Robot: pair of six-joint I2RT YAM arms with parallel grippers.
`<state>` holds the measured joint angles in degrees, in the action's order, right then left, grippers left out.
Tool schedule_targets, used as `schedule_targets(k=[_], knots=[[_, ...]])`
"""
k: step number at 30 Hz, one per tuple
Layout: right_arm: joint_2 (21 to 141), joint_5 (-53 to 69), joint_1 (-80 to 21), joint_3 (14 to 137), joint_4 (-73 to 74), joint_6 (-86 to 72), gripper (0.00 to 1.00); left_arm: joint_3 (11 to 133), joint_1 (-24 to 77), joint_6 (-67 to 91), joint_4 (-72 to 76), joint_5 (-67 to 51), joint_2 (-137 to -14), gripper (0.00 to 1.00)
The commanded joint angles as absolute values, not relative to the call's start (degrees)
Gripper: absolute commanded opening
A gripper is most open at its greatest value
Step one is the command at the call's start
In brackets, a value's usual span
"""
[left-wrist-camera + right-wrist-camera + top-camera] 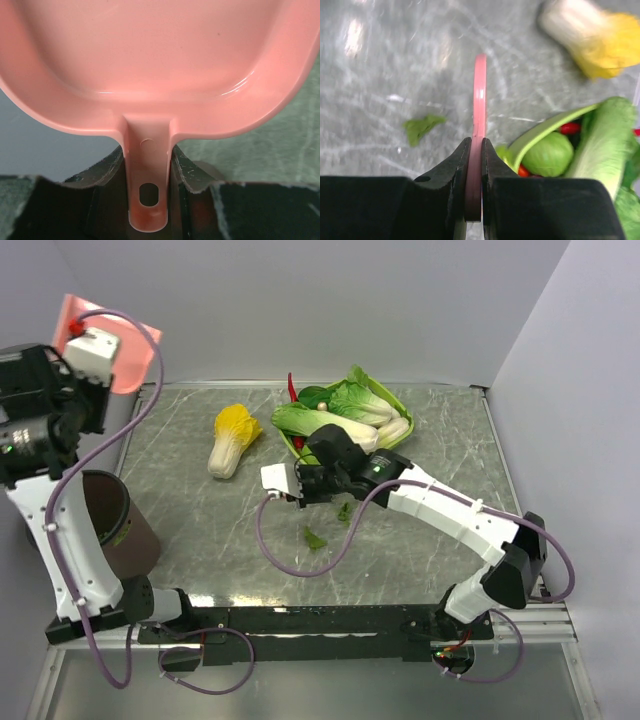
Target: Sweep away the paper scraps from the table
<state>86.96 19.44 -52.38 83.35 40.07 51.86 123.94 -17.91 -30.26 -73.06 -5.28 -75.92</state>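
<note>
Two dark-green paper scraps lie on the grey marble table (440,440), one (315,538) near the middle front and one (345,510) just under my right arm. My right gripper (312,483) hovers over them, beside the vegetable tray. In the right wrist view it (476,142) is shut on a thin pink handle (480,90) seen edge-on, with a scrap (422,127) to the left. My left gripper (147,150) is shut on the handle of the pink dustpan (150,50). The dustpan (135,355) is held raised off the table's far left corner.
A round dark brown bin (115,525) stands at the table's left edge under the left arm. A yellow-and-white cabbage (235,438) lies at the back left. A green tray (405,400) of greens and red chillies sits at the back, touching distance from my right gripper.
</note>
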Motion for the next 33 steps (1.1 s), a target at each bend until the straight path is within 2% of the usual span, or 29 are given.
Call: schedule_targets(k=[1, 6, 12, 16, 20, 24, 27, 30, 31, 33], knots=[[91.56, 9.60, -53.26, 83.76, 30.51, 44.48, 0.00, 122.00, -10.04, -25.32, -70.84, -5.90, -76.38, 0.01], [94.13, 3.79, -52.82, 82.10, 29.71, 43.68, 0.00, 113.23, -1.33, -25.40, -72.42, -5.10, -74.89, 0.01], [88.17, 0.09, -53.09, 70.15, 30.75, 48.32, 0.00, 103.30, 4.56, -26.19, -75.32, -8.87, -73.30, 0.01], [76.51, -2.38, -52.65, 58.38, 35.41, 55.10, 0.00, 94.50, 10.09, -25.84, -75.32, -12.48, -72.51, 0.01], [65.15, 4.04, -48.87, 51.52, 44.27, 57.13, 0.00, 86.41, 20.01, -26.02, -73.48, -11.61, -72.69, 0.01], [52.86, 3.52, -46.06, 47.56, 43.87, 58.01, 0.00, 80.70, 25.75, -25.93, -70.93, -7.66, -73.56, 0.01], [48.35, 7.10, -45.09, 50.95, 43.24, 53.98, 0.00, 79.20, 26.28, -24.70, -70.31, -4.42, -74.79, 0.01], [50.87, 13.96, -45.00, 56.22, 44.99, 42.66, 0.00, 76.73, 26.19, -17.52, -64.45, 3.30, -73.83, 0.01], [52.37, 15.45, -44.91, 57.47, 45.52, 39.49, 0.00, 76.03, 24.63, -13.23, -61.20, 16.65, -72.09, 0.01], [57.45, 20.10, -45.00, 60.54, 46.05, 31.23, 0.00, 76.90, 19.45, -8.97, -56.70, 16.62, -71.11, 0.01]])
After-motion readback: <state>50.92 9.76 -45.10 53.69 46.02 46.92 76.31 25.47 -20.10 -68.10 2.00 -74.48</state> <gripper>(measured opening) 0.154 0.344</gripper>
